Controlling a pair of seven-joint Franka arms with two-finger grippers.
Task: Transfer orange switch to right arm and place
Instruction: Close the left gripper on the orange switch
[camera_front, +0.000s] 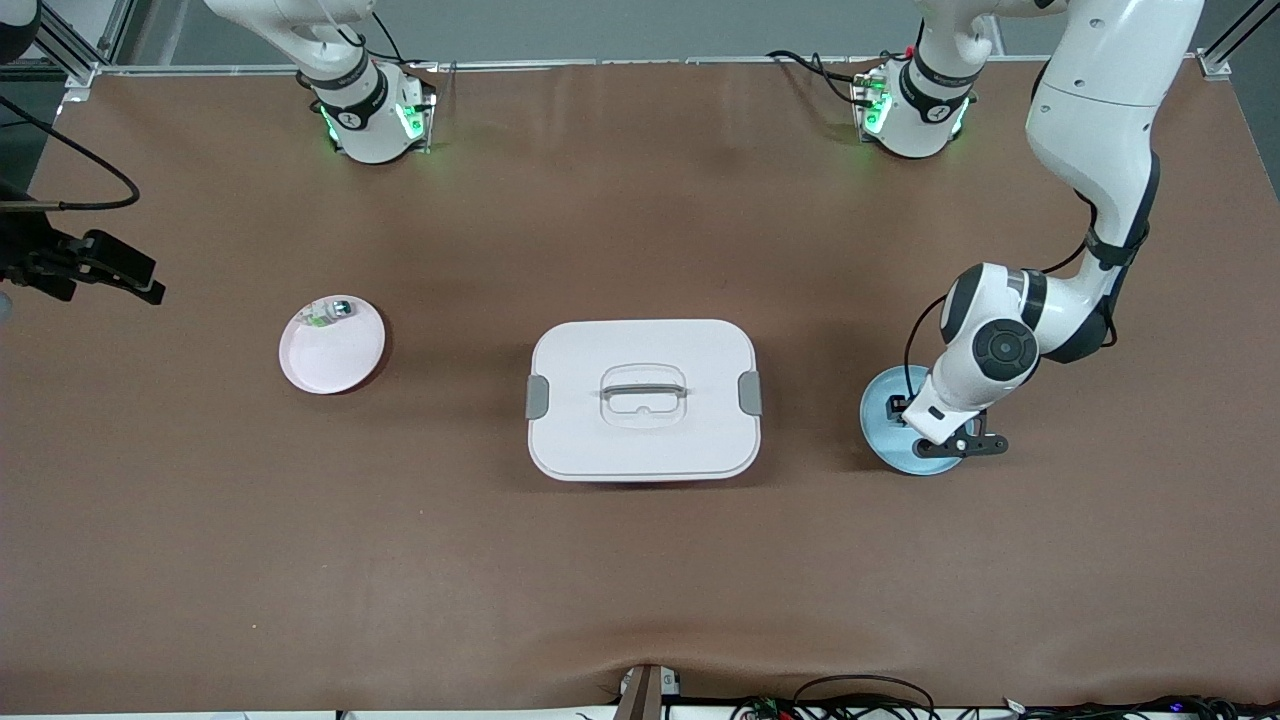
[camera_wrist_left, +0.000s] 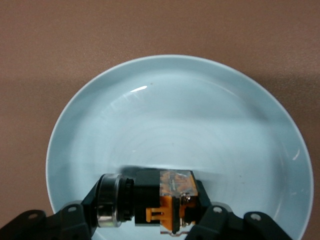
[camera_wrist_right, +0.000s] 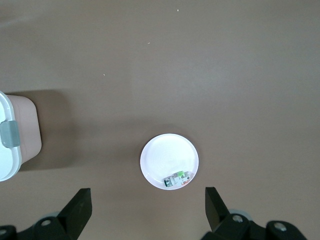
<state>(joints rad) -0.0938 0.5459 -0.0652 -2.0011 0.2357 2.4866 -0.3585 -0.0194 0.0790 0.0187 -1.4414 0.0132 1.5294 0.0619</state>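
Note:
The orange switch (camera_wrist_left: 170, 200), a small black block with an orange end and a silver ring, lies in the light blue plate (camera_wrist_left: 175, 110). My left gripper (camera_wrist_left: 150, 200) is shut on it, a finger against each end. In the front view the left gripper (camera_front: 925, 440) is down in the blue plate (camera_front: 885, 400) at the left arm's end of the table, and the hand hides the switch there. My right gripper (camera_wrist_right: 148, 207) hangs open and empty, high over the bare table close beside the pale pink plate (camera_wrist_right: 160, 155). It shows at the edge of the front view (camera_front: 130, 280).
A white lidded box (camera_front: 642, 398) with a handle stands mid-table between the two plates. The pale pink plate (camera_front: 330, 350) toward the right arm's end holds a small clear-and-green component (camera_front: 330, 312). Cables lie along the table edge nearest the front camera.

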